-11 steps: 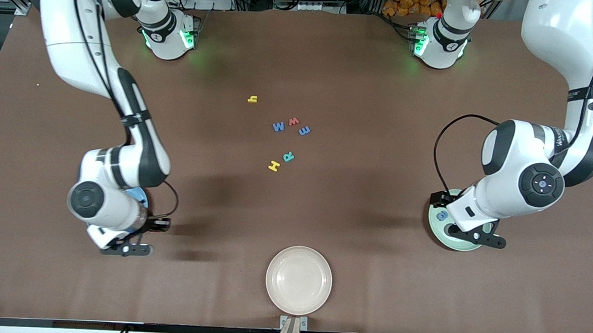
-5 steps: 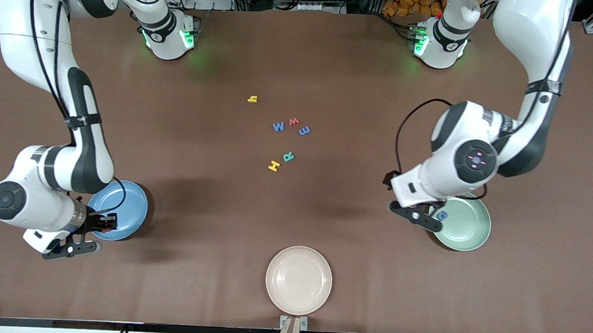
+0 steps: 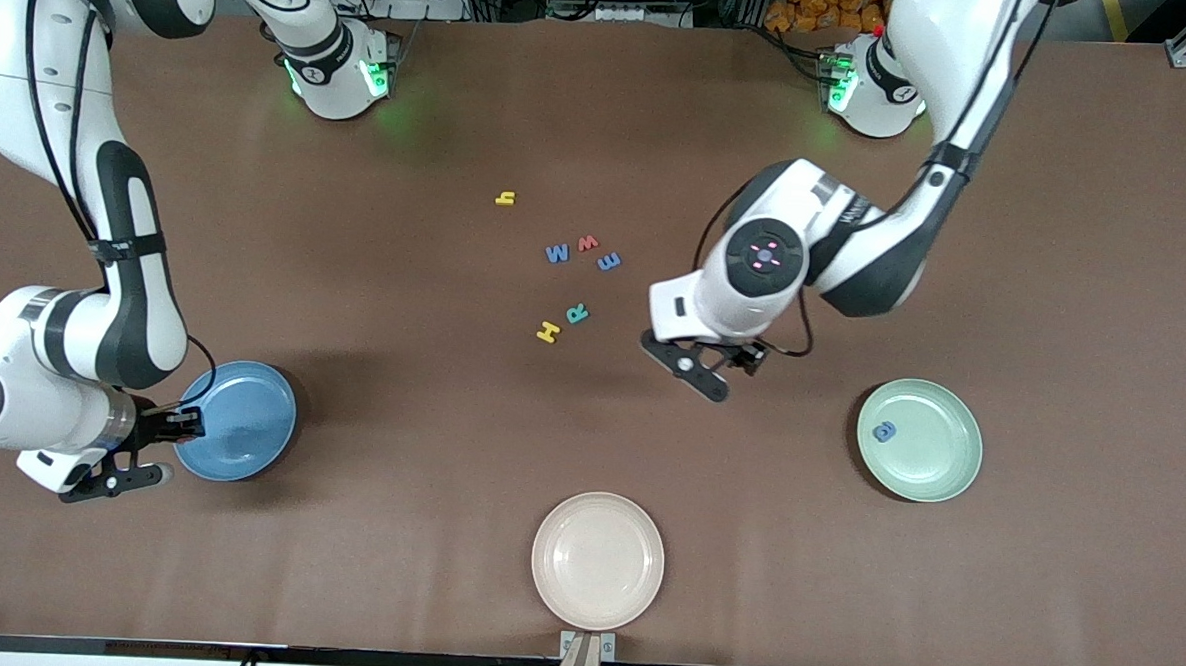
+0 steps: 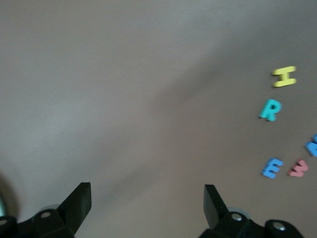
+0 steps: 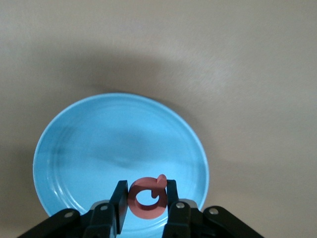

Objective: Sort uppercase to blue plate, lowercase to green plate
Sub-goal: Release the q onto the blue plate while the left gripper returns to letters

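Observation:
My right gripper (image 5: 146,184) is shut on a red Q (image 5: 148,213) and hangs over the rim of the blue plate (image 5: 99,144). In the front view that gripper (image 3: 184,423) is at the edge of the blue plate (image 3: 244,423) toward the right arm's end. My left gripper (image 4: 146,188) is open and empty over bare table (image 3: 742,358), beside the loose letters. Those are yellow H (image 3: 549,331), teal R (image 3: 577,313), blue W (image 3: 556,253), red w (image 3: 587,243), blue m (image 3: 608,262) and yellow h (image 3: 505,198). The green plate (image 3: 933,458) holds a blue a (image 3: 884,432).
A beige plate (image 3: 597,560) sits near the table's front edge, nearer the camera than the letters. The left wrist view shows H (image 4: 284,76), R (image 4: 270,109), m (image 4: 272,167) and w (image 4: 298,168) off to one side of the open fingers.
The left arm swung away from the green plate toward the letters, leaving the blue a on it. The right arm drew back toward its end, uncovering the blue plate, still gripping the Q.

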Robot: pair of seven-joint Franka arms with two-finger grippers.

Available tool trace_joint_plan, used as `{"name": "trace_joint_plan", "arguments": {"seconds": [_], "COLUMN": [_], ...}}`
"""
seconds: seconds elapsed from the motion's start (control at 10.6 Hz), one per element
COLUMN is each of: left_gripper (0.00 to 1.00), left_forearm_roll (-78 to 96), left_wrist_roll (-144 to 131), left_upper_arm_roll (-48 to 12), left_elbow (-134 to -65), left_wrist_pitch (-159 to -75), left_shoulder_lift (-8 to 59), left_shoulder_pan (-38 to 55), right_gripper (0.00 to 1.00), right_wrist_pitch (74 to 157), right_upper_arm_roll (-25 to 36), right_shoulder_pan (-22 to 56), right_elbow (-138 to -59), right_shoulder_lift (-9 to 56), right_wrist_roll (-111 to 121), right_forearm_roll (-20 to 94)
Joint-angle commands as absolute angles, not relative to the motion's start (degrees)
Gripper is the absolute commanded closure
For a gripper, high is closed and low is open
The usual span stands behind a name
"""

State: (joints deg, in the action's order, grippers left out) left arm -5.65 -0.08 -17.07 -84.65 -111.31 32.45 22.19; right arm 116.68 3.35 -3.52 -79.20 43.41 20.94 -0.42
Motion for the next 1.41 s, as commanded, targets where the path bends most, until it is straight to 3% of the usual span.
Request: {"name": "trace_joint_plan", "arguments": {"seconds": [0.0, 0.09, 0.19, 0.66, 1.13, 1.32], "left_gripper": [0.0, 0.0, 0.0, 0.0, 0.0, 0.0], "left_forearm_roll": [-6.3, -6.2, -6.2, -6.6, -7.6, -8.6], "left_wrist_roll": [-0.5, -3.7, -6.9, -15.8, -16.5, -16.3], "left_upper_arm_roll": [-16.8, -16.8, -16.9, -17.5, -18.6, -18.6], "left_elbow": [-84.7, -85.4, -87.4, -95.1, -105.1, -109.0], "left_wrist_pitch": [-113.5, -113.2, -113.0, -114.5, -125.1, -133.1], "left_shoulder_lift": [33.0, 33.0, 32.8, 31.5, 29.8, 30.0], "left_shoulder_pan": [25.3, 26.1, 26.6, 32.9, 36.0, 36.0], "right_gripper": [0.78, 0.16, 0.0, 0.0, 0.0, 0.0], "right_wrist_pitch": [117.3, 117.2, 116.7, 117.1, 118.5, 118.8], "right_upper_arm_roll": [2.5, 2.5, 2.5, 2.5, 2.5, 2.5], "right_shoulder_pan": [-3.8, -3.6, -3.3, -1.8, -1.5, -1.4], "right_elbow": [-83.0, -83.2, -83.2, -83.0, -83.1, -83.2], "right_shoulder_lift": [41.6, 41.9, 41.9, 41.9, 42.5, 42.7], "right_wrist_roll": [20.8, 20.2, 20.2, 20.3, 20.2, 20.2], "right_forearm_roll": [-0.4, -0.2, -0.2, -0.5, -0.5, -0.3]}}
